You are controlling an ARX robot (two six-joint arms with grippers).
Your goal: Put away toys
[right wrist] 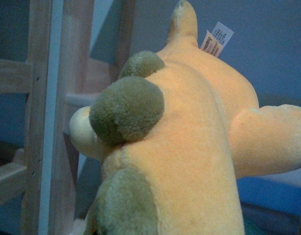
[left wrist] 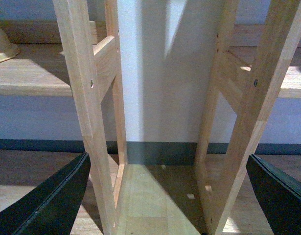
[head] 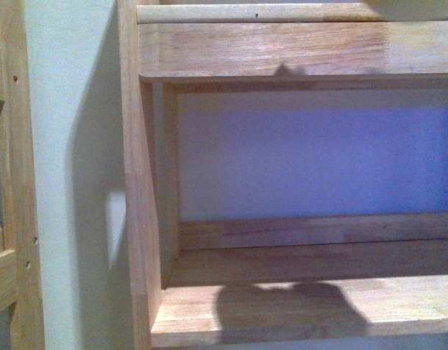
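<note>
Soft orange-yellow plush animal (right wrist: 189, 147) hangs close, probably lifted for the pale wooden shelf (head: 398, 302) at six o'clock; right gripper's jaws unseen, left gripper (left wrist: 167, 156) jaws spread wide, empty.

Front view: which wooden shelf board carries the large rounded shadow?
The lower light-wood shelf board; the upper light-wood board shows only a small shadow bump at its edge.

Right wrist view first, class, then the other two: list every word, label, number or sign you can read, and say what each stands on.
white tag sewn to the plush toy: dark print in several lines, too small and blurred to read.
wooden shelf unit, front and left wrist views: no words, numbers or signs.
Nothing can be quoted.
</note>
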